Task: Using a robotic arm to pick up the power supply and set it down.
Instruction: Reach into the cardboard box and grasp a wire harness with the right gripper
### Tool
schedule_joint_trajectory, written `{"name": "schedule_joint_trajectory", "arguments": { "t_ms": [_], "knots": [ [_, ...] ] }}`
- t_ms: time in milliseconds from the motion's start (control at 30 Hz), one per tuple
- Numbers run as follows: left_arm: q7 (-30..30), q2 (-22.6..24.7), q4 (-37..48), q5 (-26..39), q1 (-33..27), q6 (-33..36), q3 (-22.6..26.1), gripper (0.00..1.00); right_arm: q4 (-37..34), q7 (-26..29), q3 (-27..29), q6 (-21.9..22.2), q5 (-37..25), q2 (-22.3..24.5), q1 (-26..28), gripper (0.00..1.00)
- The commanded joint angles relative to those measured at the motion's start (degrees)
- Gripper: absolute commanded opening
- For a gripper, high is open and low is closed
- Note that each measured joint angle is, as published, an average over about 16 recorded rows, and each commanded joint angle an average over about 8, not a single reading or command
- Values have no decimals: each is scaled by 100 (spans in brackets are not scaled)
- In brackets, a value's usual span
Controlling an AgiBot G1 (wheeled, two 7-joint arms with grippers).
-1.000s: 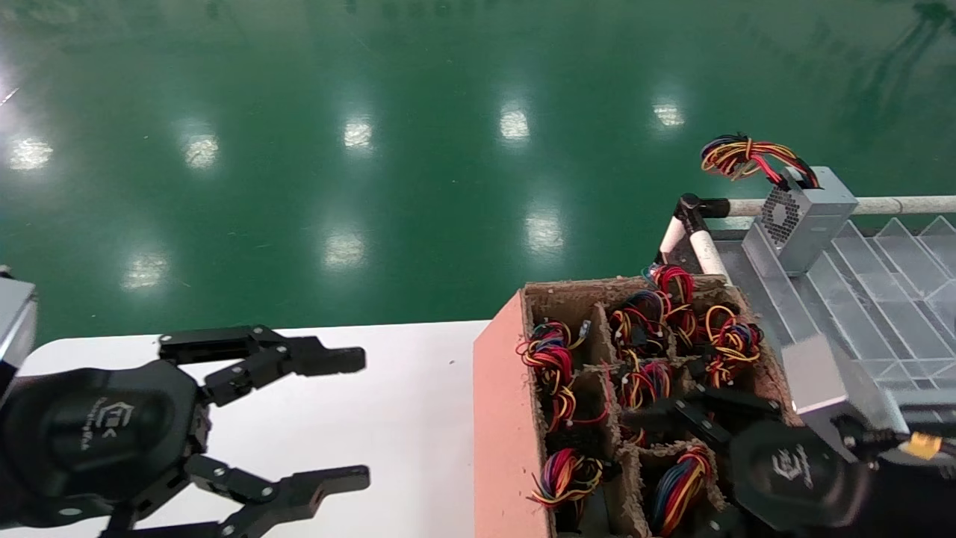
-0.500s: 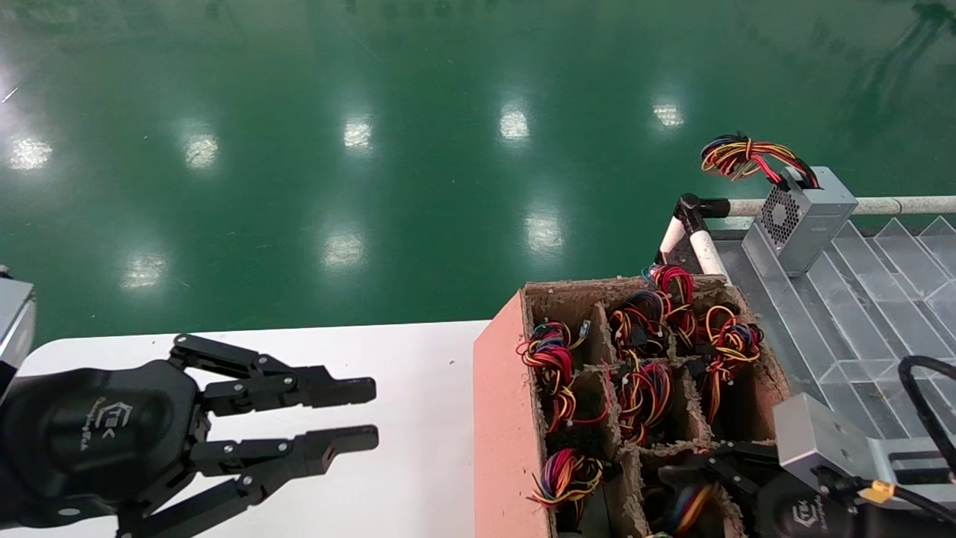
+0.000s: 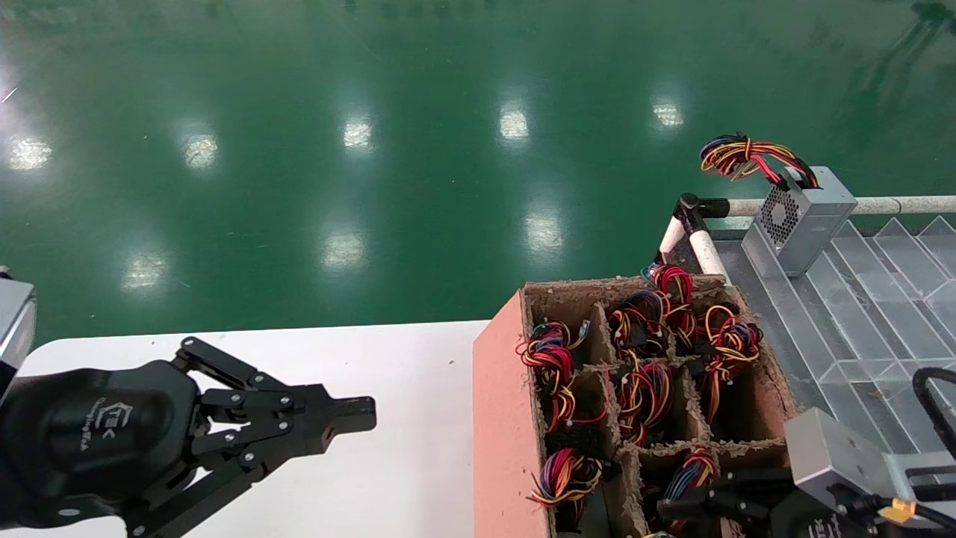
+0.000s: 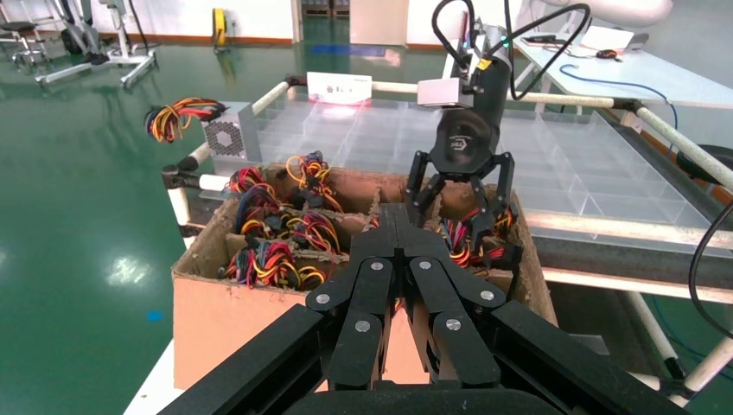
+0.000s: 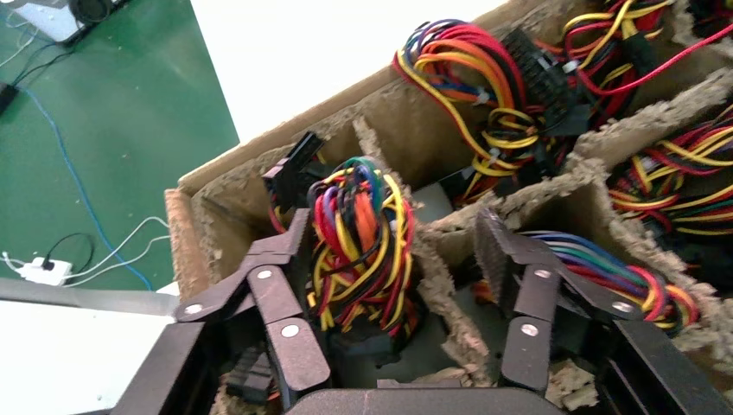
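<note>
Right gripper point(image 5: 393, 251) jaws spread, seemingly straddling a wire bundle point(image 5: 359, 233); left gripper point(image 3: 351, 415) closed, empty

Rough, fibrous cardboard box point(image 3: 502, 418), glossy green floor point(image 3: 373, 149), seemingly sheet-metal power supply point(image 3: 810, 217)

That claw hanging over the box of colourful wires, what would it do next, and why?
Probably lower straight down and close. The right gripper is open, its fingers either side of a wire bundle in a compartment of the cardboard box, gripping nothing yet. The left gripper is shut over the white table.
</note>
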Motion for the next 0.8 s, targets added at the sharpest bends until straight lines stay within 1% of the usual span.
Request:
{"name": "schedule_joint_trajectory", "arguments": {
  "t_ms": [33,500,667,800],
  "knots": [
    [0,0,0,0,0,0,0,0,4,1,-46,-26,5,14,16,0],
    [2,-2,0,-3,-1,-2,4,0,17,68,-398,-47,132,194,239,0],
    [3,-2,0,-4,-1,-2,5,0,17,75,-506,-72,275,258,322,0],
    [3,-2,0,-4,-1,-3,6,0,14,72,-575,-103,505,332,399,0]
  ]
}}
